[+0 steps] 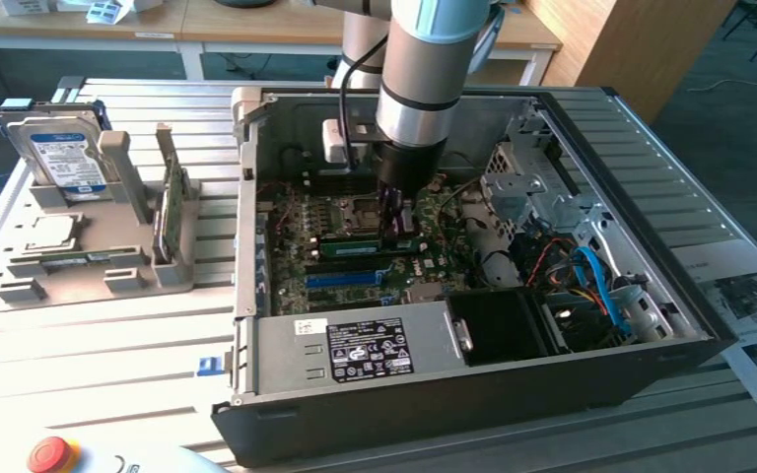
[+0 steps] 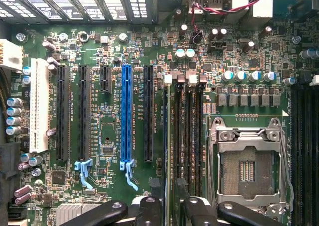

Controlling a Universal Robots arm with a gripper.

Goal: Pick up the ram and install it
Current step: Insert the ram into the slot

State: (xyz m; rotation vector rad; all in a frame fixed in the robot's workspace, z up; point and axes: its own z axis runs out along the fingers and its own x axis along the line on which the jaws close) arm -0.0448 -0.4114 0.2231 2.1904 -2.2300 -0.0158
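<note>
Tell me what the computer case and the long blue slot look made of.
Computer case: likely sheet metal, bare grey finish, folded edges and punched holes. Blue slot: likely moulded plastic, even saturated blue, with a lighter blue clip.

Inside the computer case, the arm hides part of the motherboard. The pincer is cut off by the wrist view's edge. Beside the case, print on the hard drive is too small to read.
</note>
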